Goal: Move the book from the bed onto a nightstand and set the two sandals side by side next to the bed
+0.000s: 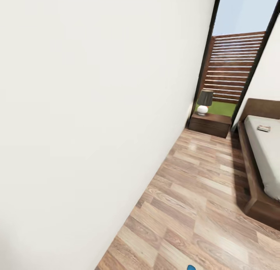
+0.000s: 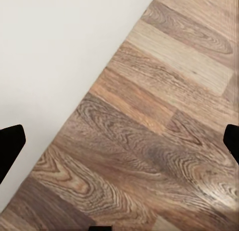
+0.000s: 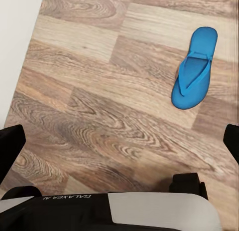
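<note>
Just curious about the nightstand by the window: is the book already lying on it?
No, the nightstand carries a lamp, while the book lies on the bed.

Bright even daylight, glossy floor (image 1: 202,192), tilted view

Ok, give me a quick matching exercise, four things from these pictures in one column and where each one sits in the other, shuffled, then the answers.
Things:
1. book
2. lamp
3. sandal
4. nightstand

Places:
A. flat on the wood floor
B. on the bed's mattress
C. below the tall window
D. on top of the nightstand

Pairs: 1-B, 2-D, 3-A, 4-C
</note>
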